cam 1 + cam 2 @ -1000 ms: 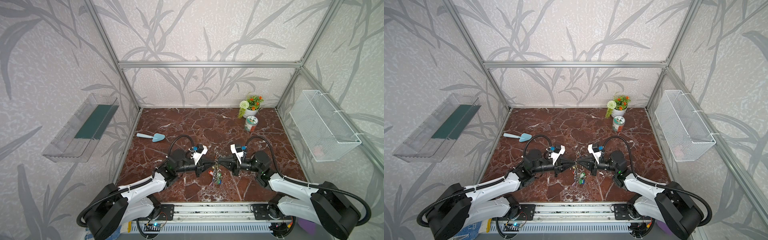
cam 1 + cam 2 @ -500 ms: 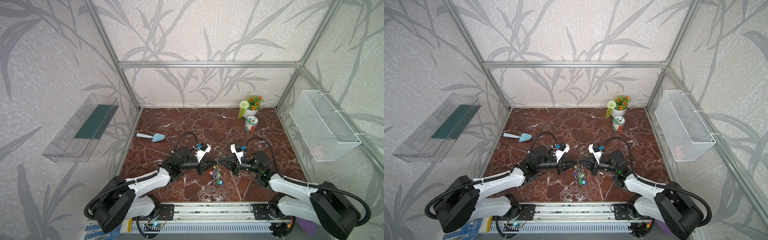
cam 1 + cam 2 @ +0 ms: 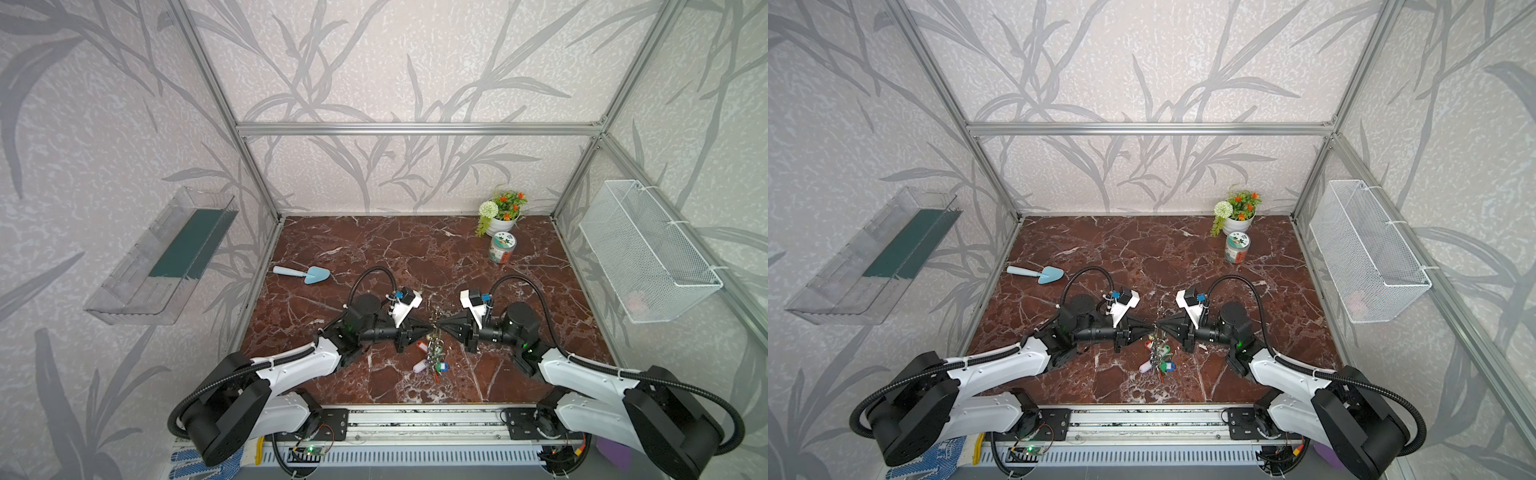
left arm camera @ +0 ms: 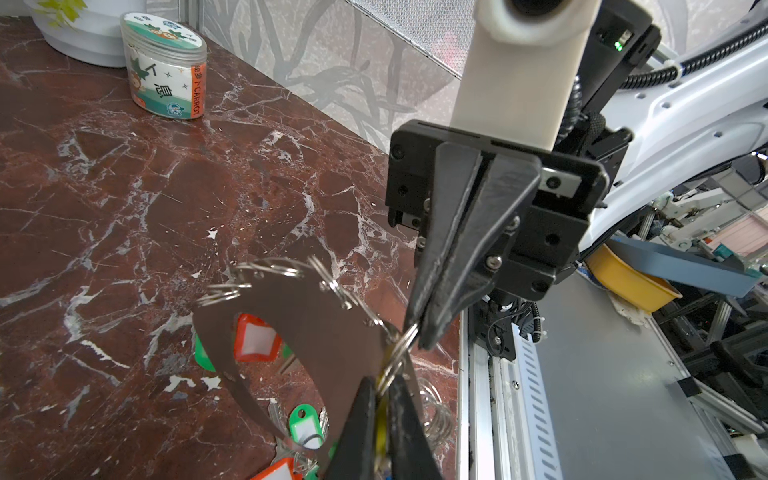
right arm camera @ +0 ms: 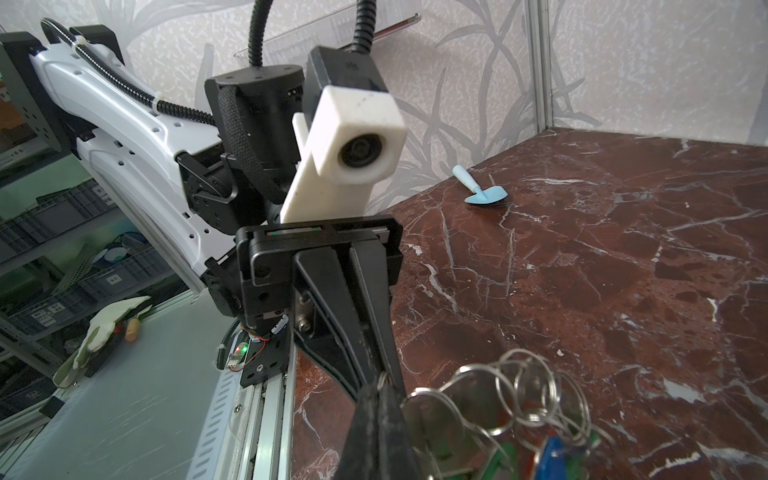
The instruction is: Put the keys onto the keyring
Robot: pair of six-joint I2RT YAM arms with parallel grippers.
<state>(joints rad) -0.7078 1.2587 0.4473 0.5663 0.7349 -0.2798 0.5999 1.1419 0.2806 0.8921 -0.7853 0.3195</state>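
Note:
In both top views my two grippers meet tip to tip above the front middle of the marble table. The left gripper (image 3: 430, 331) (image 3: 1152, 327) (image 4: 382, 399) is closed with only a thin gap on the yellow tag (image 4: 380, 419) of the keys. Its small split ring (image 4: 397, 353) runs up to the right gripper (image 4: 419, 334) (image 3: 440, 328) (image 5: 382, 384), which is shut on the wire. The keyring (image 4: 299, 316), a curved metal band strung with split rings, hangs beside both tips. Its bunch of tagged keys (image 3: 434, 359) (image 3: 1158, 357) droops to the table.
A blue trowel (image 3: 305, 274) lies at the left. A round jar (image 3: 502, 247) and a flower pot (image 3: 500, 216) stand at the back right. A wire basket (image 3: 648, 253) hangs on the right wall and a clear shelf (image 3: 166, 257) on the left wall. The front rail (image 3: 415, 419) runs along the front edge of the table.
My left wrist has shifted a little to the right and away from the front rail. The hanging bunch has swung slightly. The right arm has held still.

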